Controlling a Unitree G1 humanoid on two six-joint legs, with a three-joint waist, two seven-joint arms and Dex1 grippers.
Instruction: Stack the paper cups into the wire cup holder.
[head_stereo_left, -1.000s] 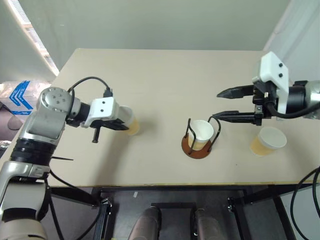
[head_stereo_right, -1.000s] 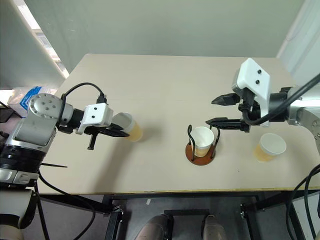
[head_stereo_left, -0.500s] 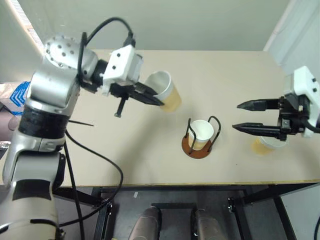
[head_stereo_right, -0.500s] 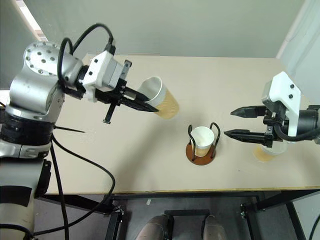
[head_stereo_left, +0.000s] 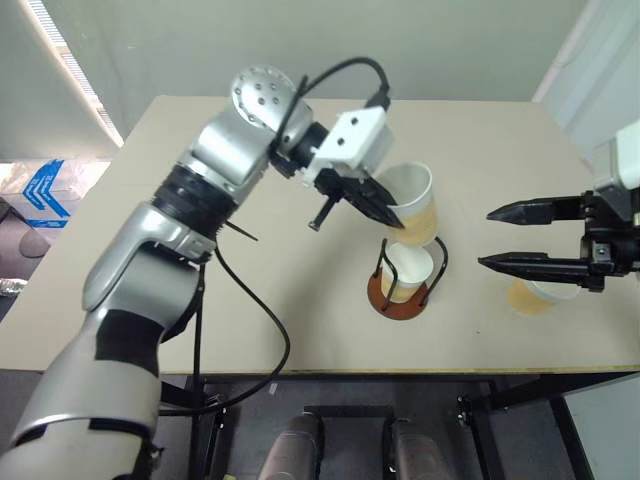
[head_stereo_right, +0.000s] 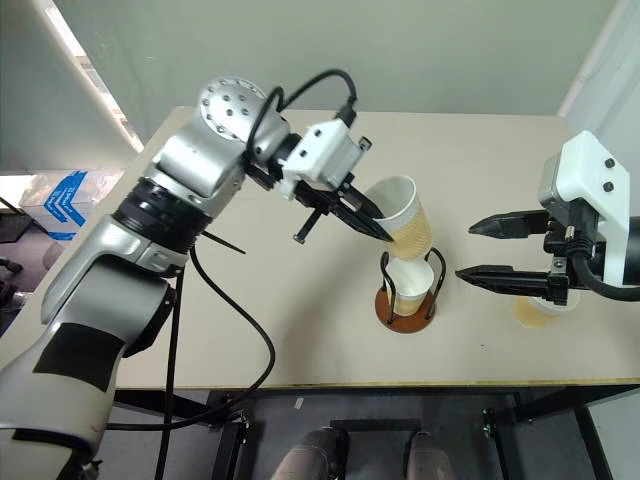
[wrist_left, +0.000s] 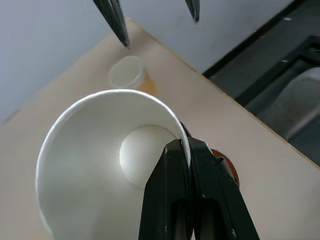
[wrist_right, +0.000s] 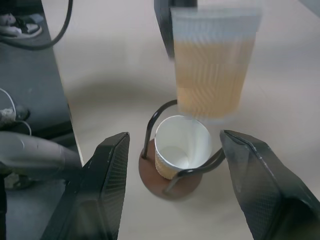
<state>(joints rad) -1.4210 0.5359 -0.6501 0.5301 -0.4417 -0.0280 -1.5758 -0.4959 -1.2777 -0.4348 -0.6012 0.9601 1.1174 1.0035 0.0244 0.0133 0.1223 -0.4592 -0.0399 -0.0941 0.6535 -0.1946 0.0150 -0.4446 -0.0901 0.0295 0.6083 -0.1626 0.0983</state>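
Note:
My left gripper (head_stereo_left: 392, 222) is shut on the rim of a paper cup (head_stereo_left: 413, 206), pinching its wall between the fingers (wrist_left: 172, 165). That tan cup hangs tilted just above the wire cup holder (head_stereo_left: 441, 262). The holder has a reddish-brown base and stands near the table's front edge, with another paper cup (head_stereo_left: 408, 268) sitting upright in it. A third paper cup (head_stereo_left: 535, 295) rests on the table to the right. My right gripper (head_stereo_left: 485, 238) hovers open above this cup, pointing towards the holder, with nothing between its fingers (wrist_right: 107, 172).
The beige table (head_stereo_left: 260, 300) has bare room on its left half and at the back. Its front edge runs close below the holder. A blue-and-white package (head_stereo_left: 40, 190) lies on the floor to the left of the table.
My left arm has swung up and to the right, carrying its cup from the table's left side to above the holder. The right gripper drew back to the right, still open.

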